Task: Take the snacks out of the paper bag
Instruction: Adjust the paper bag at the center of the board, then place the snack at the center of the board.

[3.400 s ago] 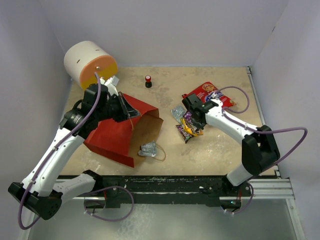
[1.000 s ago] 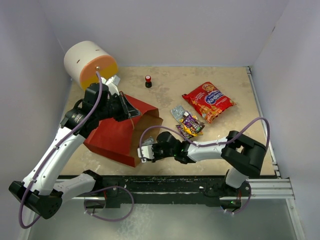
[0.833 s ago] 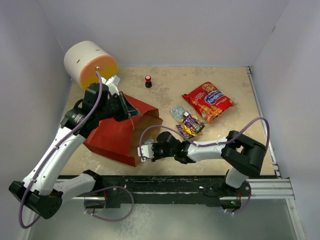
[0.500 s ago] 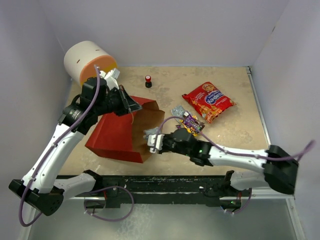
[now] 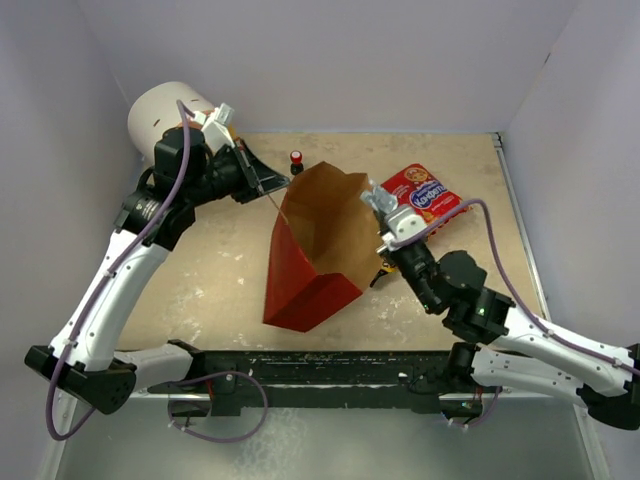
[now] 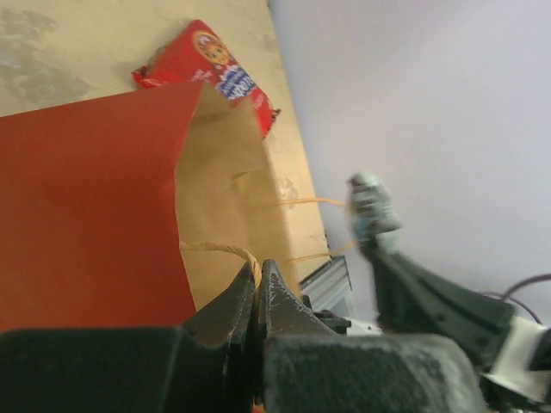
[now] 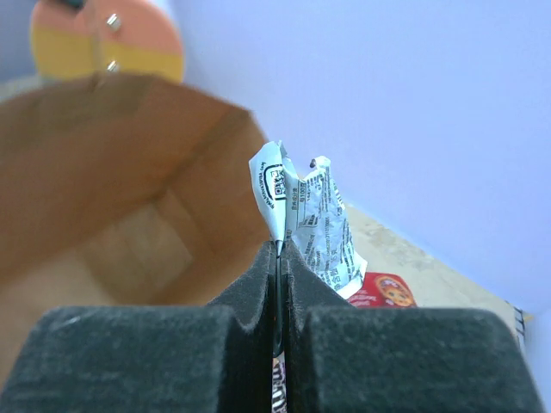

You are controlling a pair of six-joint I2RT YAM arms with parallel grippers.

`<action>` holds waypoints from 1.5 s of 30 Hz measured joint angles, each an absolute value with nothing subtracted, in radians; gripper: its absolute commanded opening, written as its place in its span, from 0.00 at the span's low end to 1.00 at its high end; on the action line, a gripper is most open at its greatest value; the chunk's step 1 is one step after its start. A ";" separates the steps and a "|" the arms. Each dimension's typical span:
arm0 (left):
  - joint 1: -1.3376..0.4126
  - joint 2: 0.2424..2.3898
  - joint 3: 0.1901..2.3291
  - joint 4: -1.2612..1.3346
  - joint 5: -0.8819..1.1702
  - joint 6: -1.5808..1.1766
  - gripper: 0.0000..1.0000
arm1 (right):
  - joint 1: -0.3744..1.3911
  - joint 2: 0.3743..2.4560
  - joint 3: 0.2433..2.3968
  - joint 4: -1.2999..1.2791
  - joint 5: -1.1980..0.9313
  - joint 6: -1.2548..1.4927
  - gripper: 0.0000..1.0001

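The paper bag (image 5: 300,285), red outside and brown inside, stands upright mid-table with its mouth open upward. My left gripper (image 5: 268,184) is shut on its twine handle (image 6: 225,249) at the far-left rim. My right gripper (image 5: 386,210) is shut on a crinkled silver snack packet (image 7: 312,225), held in the air just right of the bag's mouth (image 7: 112,215). The big red chip bag (image 5: 428,194) lies on the table behind and to the right. What I can see of the bag's inside (image 6: 225,185) looks bare. Other small packets are mostly hidden under my right arm.
A white cylinder with an orange-yellow face (image 5: 165,112) sits at the back left, behind my left arm. A small red-and-black knob (image 5: 296,160) stands near the back wall. Walls close in on the left, back and right.
The left gripper has pulled the bag up by its handle from lying to standing. The right gripper shut on the silver packet near the bag's mouth and lifted it up and right.
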State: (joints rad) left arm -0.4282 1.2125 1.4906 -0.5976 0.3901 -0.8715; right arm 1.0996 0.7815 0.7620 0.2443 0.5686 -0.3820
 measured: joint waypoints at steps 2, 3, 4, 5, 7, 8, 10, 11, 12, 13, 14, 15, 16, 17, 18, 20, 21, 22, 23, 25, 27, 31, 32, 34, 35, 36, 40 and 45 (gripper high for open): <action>-0.421 1.190 1.480 -0.625 0.348 -0.865 0.00 | 1.099 0.782 0.818 0.246 0.633 -0.363 0.00; -0.418 1.172 1.466 -0.642 0.327 -0.859 0.00 | 1.100 0.787 0.839 0.247 0.658 -0.352 0.00; -0.415 1.146 1.441 -0.662 0.301 -0.852 0.00 | 1.100 0.797 0.861 0.249 0.688 -0.337 0.00; -0.409 1.113 1.407 -0.693 0.273 -0.846 0.00 | 1.100 0.810 0.884 0.250 0.714 -0.317 0.00; -0.397 1.052 1.340 -0.749 0.229 -0.843 0.00 | 1.099 0.835 0.918 0.252 0.751 -0.277 0.00; -0.389 1.022 1.306 -0.775 0.208 -0.842 0.00 | 1.100 0.849 0.931 0.252 0.766 -0.255 0.00; -0.377 0.980 1.256 -0.828 0.171 -0.843 0.00 | 1.099 0.875 0.949 0.248 0.780 -0.213 0.00; -0.372 0.969 1.245 -0.850 0.155 -0.843 0.00 | 1.099 0.893 0.960 0.240 0.788 -0.190 0.00; -0.368 0.963 1.242 -0.872 0.139 -0.844 0.00 | 1.099 0.915 0.974 0.228 0.793 -0.165 0.00; -0.366 0.960 1.242 -0.883 0.125 -0.843 0.00 | 1.099 0.933 0.985 0.220 0.794 -0.146 0.00; -0.365 0.958 1.242 -0.891 0.112 -0.842 0.00 | 1.099 0.945 0.995 0.213 0.794 -0.131 0.00; -0.364 0.957 1.243 -0.902 0.096 -0.841 0.00 | 1.099 0.959 1.007 0.205 0.794 -0.113 0.00; -0.364 0.958 1.248 -0.915 0.083 -0.837 0.00 | 1.099 0.971 1.020 0.197 0.794 -0.098 0.00; -0.363 0.960 1.253 -0.925 0.073 -0.833 0.00 | 1.099 0.978 1.032 0.189 0.794 -0.086 0.00; -0.362 0.962 1.260 -0.936 0.061 -0.827 0.00 | 1.099 0.983 1.043 0.184 0.794 -0.076 0.00; -0.361 0.965 1.278 -0.956 0.036 -0.820 0.00 | 1.099 0.991 1.063 0.179 0.795 -0.062 0.00; -0.361 0.963 1.286 -0.966 0.022 -0.817 0.00 | 1.099 0.992 1.071 0.177 0.796 -0.057 0.00; -0.361 0.961 1.291 -0.972 0.012 -0.817 0.00 | 1.099 0.993 1.082 0.175 0.796 -0.051 0.00; -0.361 0.957 1.295 -0.978 0.000 -0.816 0.00 | 1.099 0.993 1.084 0.174 0.797 -0.050 0.00; -0.361 0.947 1.298 -0.993 -0.024 -0.815 0.00 | 1.099 0.993 1.092 0.163 0.799 -0.037 0.00; -0.361 0.939 1.302 -1.009 -0.045 -0.812 0.00 | 1.099 0.994 1.097 0.150 0.801 -0.023 0.00; -0.361 0.939 1.315 -1.028 -0.078 -0.798 0.00 | 1.096 0.996 1.102 0.105 0.818 0.020 0.00; -0.361 0.942 1.319 -1.030 -0.082 -0.794 0.00 | 1.090 0.999 1.106 0.086 0.822 0.038 0.00; -0.360 0.949 1.324 -1.030 -0.083 -0.789 0.02 | 1.063 1.010 1.121 0.040 0.815 0.087 0.00; -0.360 0.953 1.325 -1.029 -0.083 -0.787 0.05 | 1.033 1.017 1.127 0.008 0.807 0.124 0.00; -0.360 0.956 1.325 -1.029 -0.083 -0.783 0.07 | 1.002 1.021 1.130 -0.019 0.791 0.157 0.00; -0.360 0.966 1.328 -1.028 -0.073 -0.766 0.21 | 0.815 1.038 1.127 -0.157 0.693 0.340 0.00; -0.360 0.981 1.363 -1.026 -0.051 -0.738 0.47 | 0.666 1.042 1.045 -0.277 0.570 0.541 0.00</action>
